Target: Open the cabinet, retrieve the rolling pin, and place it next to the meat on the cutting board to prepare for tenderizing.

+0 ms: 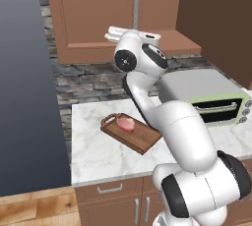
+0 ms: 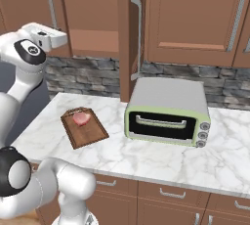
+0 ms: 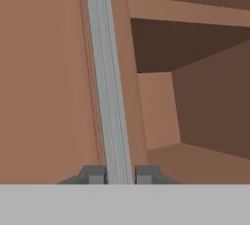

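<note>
Fingers (image 3: pixel 105 174) pinching silver handle (image 3: pixel 108 87) at cabinet (image 3: pixel 44 72) door edge; other door swung open, interior clear.

White marble counter (image 2: pixel 146 155): cutting board (image 2: pixel 90 136) at left, toaster oven (image 2: pixel 168 109) at right, well apart.

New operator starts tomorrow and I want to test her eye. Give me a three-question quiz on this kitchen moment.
1. True or false: the gripper is shut on the cabinet door's handle.
2. What lies on the cutting board?
3. The toaster oven stands: A) on the counter, B) inside the cabinet, C) on the floor.

Key: 1 true; 2 the meat; 3 A.
</note>
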### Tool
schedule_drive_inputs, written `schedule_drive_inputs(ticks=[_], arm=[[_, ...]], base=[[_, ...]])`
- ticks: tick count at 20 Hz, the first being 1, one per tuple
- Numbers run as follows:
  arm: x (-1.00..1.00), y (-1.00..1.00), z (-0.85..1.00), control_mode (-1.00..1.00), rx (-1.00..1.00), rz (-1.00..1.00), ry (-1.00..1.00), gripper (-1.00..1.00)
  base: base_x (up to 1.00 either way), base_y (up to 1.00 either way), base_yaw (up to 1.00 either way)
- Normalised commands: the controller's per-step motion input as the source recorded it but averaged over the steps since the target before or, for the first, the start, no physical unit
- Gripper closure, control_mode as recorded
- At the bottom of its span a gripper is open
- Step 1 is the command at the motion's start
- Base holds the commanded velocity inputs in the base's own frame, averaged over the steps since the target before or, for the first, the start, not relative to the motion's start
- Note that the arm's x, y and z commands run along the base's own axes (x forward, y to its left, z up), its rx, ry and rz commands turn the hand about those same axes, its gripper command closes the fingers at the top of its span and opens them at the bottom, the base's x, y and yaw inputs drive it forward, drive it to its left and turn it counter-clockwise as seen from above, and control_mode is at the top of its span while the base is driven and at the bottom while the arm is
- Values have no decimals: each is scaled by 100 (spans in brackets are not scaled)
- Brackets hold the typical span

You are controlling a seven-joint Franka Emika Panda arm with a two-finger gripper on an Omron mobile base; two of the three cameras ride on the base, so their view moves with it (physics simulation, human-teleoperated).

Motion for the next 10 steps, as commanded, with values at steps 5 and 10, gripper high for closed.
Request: schedule_drive_inputs(ticks=[5, 10], arm=[[-36, 9, 0, -100, 0, 0, -3, 100], [-47, 29, 0, -100, 0, 0, 0, 100]], base=[[0, 0, 0], [0, 0, 0]])
